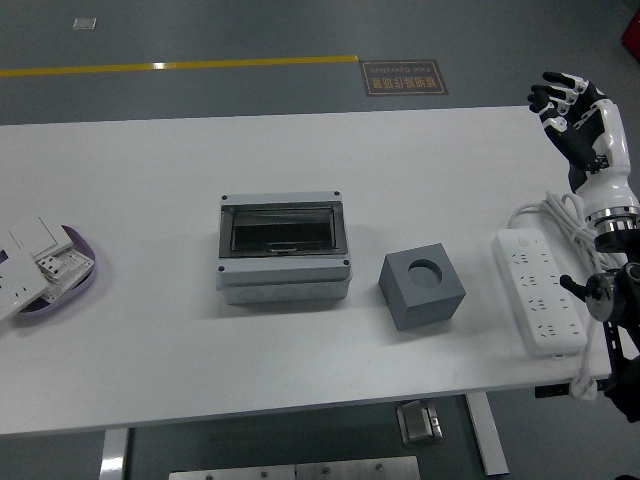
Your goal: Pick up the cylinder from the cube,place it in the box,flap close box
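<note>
Hovering right hand (570, 110), fingers spread, empty | cube (423, 289) well left, nearer

Box (284, 247) mid-table; cube (423, 289) just right; power strip (540, 290) farther right; tray (45, 272) far left.

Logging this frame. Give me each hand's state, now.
Left hand: not in view.
Right hand: open, holding nothing, raised over the table's far right corner.

A white table (150, 200) stands on grey floor (250, 30) with a yellow line (180, 66).
</note>
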Robot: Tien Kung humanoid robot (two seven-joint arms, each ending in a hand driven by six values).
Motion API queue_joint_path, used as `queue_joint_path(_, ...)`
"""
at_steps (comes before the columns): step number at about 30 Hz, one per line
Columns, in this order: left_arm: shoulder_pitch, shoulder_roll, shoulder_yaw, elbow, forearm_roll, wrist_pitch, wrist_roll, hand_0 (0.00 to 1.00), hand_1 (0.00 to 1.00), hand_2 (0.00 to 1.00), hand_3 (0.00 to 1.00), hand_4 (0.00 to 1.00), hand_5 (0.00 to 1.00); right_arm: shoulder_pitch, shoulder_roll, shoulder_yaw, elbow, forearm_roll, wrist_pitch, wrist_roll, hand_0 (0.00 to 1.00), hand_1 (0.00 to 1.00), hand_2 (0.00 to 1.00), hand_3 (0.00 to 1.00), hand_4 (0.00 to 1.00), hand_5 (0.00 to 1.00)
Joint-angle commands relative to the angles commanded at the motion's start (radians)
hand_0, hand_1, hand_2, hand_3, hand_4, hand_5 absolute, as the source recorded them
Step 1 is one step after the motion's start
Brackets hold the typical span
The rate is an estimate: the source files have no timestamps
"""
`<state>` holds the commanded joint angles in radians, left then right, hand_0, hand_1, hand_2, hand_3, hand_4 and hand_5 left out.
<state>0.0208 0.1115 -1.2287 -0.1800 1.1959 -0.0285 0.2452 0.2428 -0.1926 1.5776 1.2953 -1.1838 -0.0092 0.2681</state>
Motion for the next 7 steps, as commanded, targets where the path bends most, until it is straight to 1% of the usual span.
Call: queue_joint_path(7,-0.001,0.002,-0.003,0.000,0.002,0.000,0.001,0.606,0.582,0.556,0.598,0.662,0.268,0.004,-0.005,-0.009,-0.004,0.002,0.001,-0.002,0.698,0.645,0.628,0.648,0.710,0.284)
